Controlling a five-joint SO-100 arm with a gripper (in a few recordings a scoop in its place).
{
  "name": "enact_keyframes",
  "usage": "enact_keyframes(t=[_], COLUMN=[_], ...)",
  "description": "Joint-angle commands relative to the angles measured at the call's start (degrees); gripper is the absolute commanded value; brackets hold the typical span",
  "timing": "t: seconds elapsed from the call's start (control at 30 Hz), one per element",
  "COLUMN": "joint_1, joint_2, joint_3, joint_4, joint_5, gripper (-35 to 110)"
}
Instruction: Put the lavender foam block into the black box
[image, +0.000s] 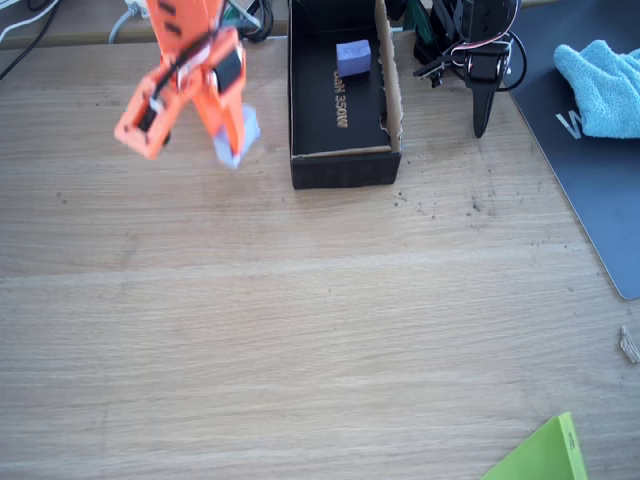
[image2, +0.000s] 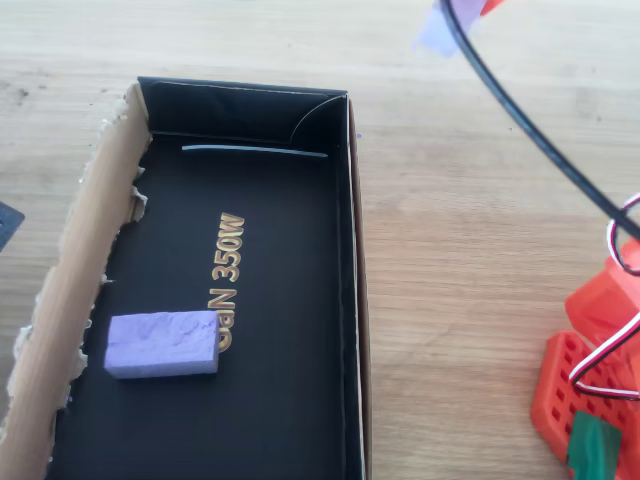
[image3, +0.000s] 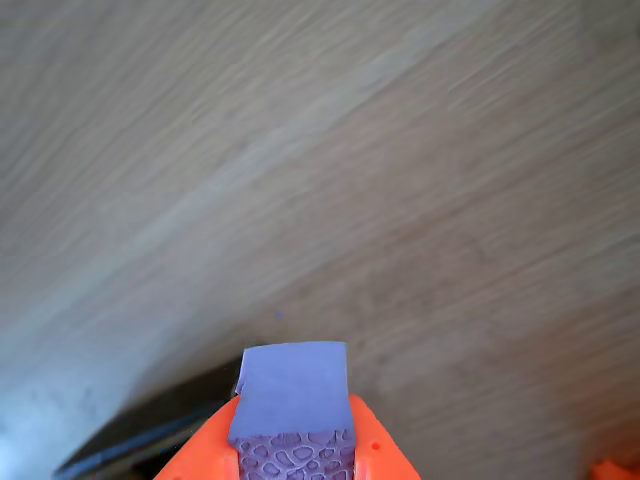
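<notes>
We see a pale wooden table (image: 300, 330). At 12 o'clock in the fixed view sits the long black cardboard box (image: 343, 168) w/ low walls, one brown flap, a stubby lavender block (image: 353, 57) inside. Left of the box, apart from it, the orange two-finger gripper (image: 232, 150) is clamped on the small elongated lavender foam block (image3: 292, 390), held above the tabletop.

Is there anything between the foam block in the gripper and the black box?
Nothing visible. The gripper holds the lavender foam block above bare table left of the black box in the fixed view.
</notes>
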Motion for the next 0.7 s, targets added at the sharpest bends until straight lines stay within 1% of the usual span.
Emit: enact_keyframes(t=[0.0,0.17,0.27,0.47,0.67], joint_1=[-0.18,-3.6,-6.77,-16.96,-25.14], joint_2=[5.36,5.71,6.15,7.29,7.03], joint_3=[-0.7,-0.18,0.0,1.58,1.76], joint_4=[1.49,-0.53,-1.32,-5.36,-8.53], joint_5=[1.32,0.44,2.81,5.01,4.31], gripper=[0,0,0,0,0])
